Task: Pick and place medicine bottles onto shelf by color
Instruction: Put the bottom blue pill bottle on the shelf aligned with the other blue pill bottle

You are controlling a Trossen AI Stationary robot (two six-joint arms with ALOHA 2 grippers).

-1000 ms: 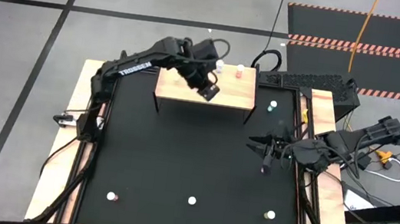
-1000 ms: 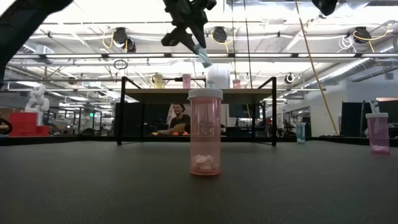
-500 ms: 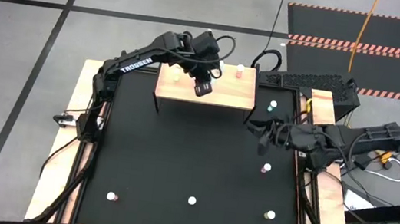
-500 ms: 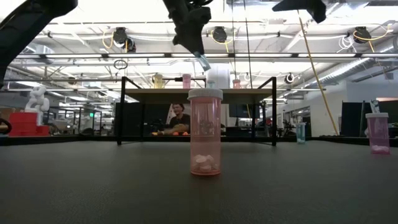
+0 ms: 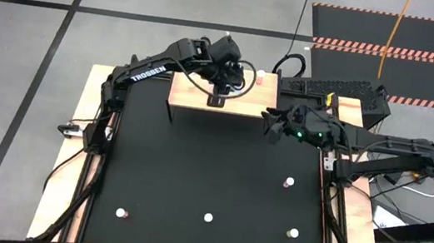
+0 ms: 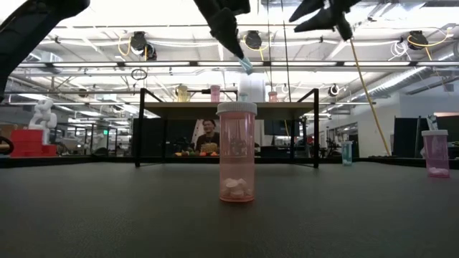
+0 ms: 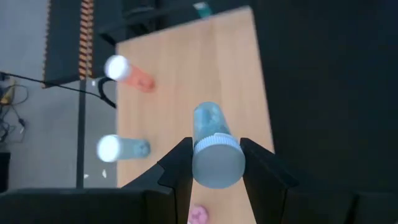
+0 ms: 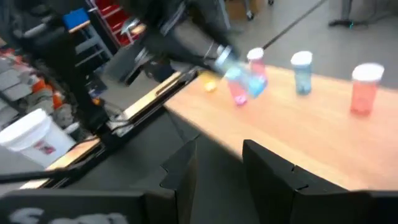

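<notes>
The shelf (image 5: 246, 102) stands at the table's far edge. My left gripper (image 5: 218, 96) hangs over its middle, shut on a blue-green medicine bottle (image 7: 210, 127). A pink bottle (image 7: 129, 72) and a blue one (image 7: 119, 148) stand upright on the shelf top. My right gripper (image 5: 270, 128) hovers open by the shelf's right end, with nothing between its fingers (image 8: 186, 171). Several other bottles stand on the black mat, among them a pink one (image 6: 237, 153) near the front edge and one (image 5: 289, 182) at the right. My left gripper pinches the blue-green bottle at its white cap (image 7: 217, 163) between its two fingers. The fingers slant down from above. The bottle's body (image 6: 246, 66) sticks out beyond the fingertips, tilted, and hangs clear above the shelf top.
Three bottles (image 5: 121, 211), (image 5: 208, 218), (image 5: 293, 232) stand in a row near the table's front edge. In the low view a blue bottle (image 6: 347, 152) and a pink one (image 6: 435, 152) stand at the right. Cables and a dark box (image 5: 339, 89) lie behind the far right corner.
My left gripper has rolled about its wrist over the shelf, turning the held bottle with it, and has hardly shifted. My right gripper has swung from the mat's right middle toward the far edge, up to the shelf's right end, and the bottle at the right now shows uncovered.
</notes>
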